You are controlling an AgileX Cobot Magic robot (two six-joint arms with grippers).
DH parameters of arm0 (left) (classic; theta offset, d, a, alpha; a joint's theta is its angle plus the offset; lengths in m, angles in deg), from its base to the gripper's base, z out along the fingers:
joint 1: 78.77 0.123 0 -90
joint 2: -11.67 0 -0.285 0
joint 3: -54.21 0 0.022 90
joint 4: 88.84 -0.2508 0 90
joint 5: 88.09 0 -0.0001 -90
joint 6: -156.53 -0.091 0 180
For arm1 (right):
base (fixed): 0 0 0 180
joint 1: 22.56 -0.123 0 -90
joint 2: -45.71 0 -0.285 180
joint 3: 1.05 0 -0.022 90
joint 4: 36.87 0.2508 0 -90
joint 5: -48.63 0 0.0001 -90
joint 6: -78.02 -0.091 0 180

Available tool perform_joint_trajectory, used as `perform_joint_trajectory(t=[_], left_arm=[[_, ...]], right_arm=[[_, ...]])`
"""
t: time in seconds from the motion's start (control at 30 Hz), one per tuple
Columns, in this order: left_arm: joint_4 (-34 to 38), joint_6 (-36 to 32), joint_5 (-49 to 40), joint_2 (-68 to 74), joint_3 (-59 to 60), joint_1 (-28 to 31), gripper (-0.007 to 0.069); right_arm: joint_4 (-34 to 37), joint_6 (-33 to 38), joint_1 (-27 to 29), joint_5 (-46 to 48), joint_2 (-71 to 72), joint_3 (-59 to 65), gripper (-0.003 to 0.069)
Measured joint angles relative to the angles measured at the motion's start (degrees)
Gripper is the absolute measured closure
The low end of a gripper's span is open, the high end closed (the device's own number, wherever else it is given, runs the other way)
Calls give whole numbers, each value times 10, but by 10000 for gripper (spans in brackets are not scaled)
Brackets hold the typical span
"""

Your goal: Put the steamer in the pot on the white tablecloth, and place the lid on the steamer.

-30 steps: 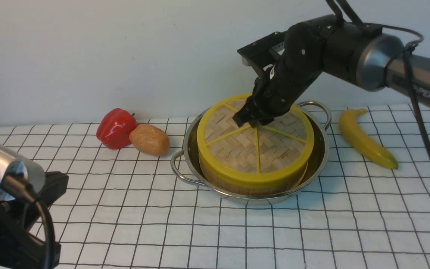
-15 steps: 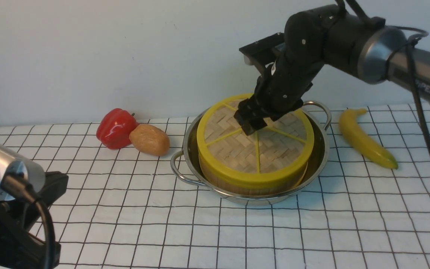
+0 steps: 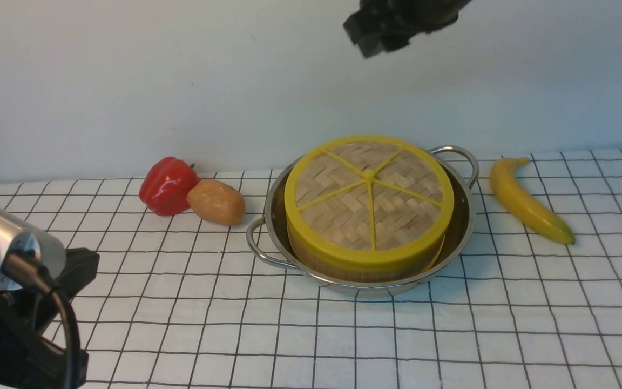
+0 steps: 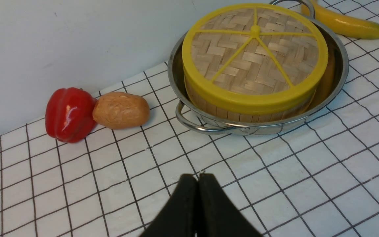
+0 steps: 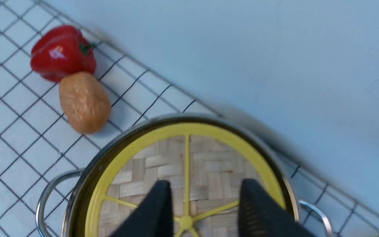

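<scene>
Yellow rim, yellow spokes and yellow centre knob on the lid, with pale tan herringbone weave between the spokes. Light brown vertical slats on the steamer wall. Shiny silver steel for the pot, with warm brownish reflections inside its wall. Under the pot, white tablecloth ruled with a thin black grid of squares. Left of the pot, glossy red pepper with a dark green stem, then a matt tan-brown potato nearer the pot. Right of the pot, yellow banana, greenish toward one tip. Behind the pot, plain pale grey wall. Black on the left gripper and the right gripper.
</scene>
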Motion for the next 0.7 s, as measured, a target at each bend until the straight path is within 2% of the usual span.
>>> perform_joint_trajectory(t=[0.07, 0.17, 0.53, 0.7], left_arm=[[0, 0, 2, 0, 0, 0, 633], [0, 0, 8, 0, 0, 0, 633], [0, 0, 13, 0, 0, 0, 621], [0, 0, 13, 0, 0, 0, 613]], right_arm=[[-12, 1, 0, 0, 34, 0, 607], [-19, 6, 0, 0, 83, 0, 668], [-8, 25, 0, 0, 207, 6, 670], [-18, 29, 0, 0, 289, 123, 670]])
